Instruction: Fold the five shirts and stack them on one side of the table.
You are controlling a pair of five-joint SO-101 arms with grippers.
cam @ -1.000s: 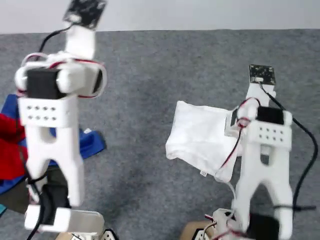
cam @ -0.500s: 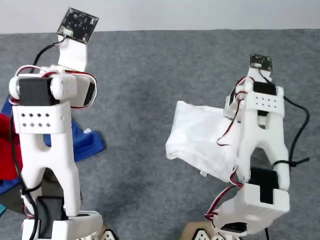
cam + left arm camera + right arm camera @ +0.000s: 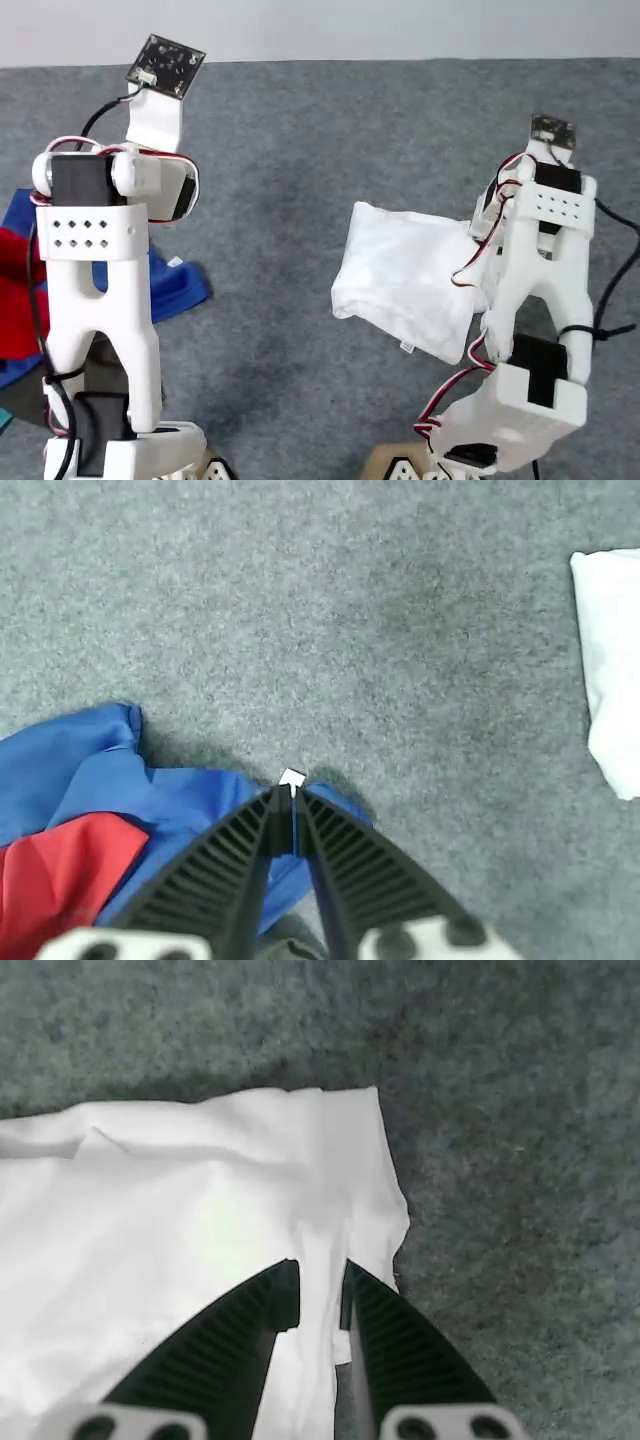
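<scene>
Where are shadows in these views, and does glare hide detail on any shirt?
High view: even light, faint shadow under the white shirt. Left wrist view: dark shadow patch on the table, another beside the blue shirt. Right wrist view: white shirt glares, folds faint.

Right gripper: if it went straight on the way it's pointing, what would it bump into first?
The right gripper would likely meet the white shirt first, near its edge; depth is unclear.

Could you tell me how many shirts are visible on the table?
5: a white shirt by the right gripper, blue, red, dark olive-grey and teal shirts by the left gripper; others may be hidden.
</scene>
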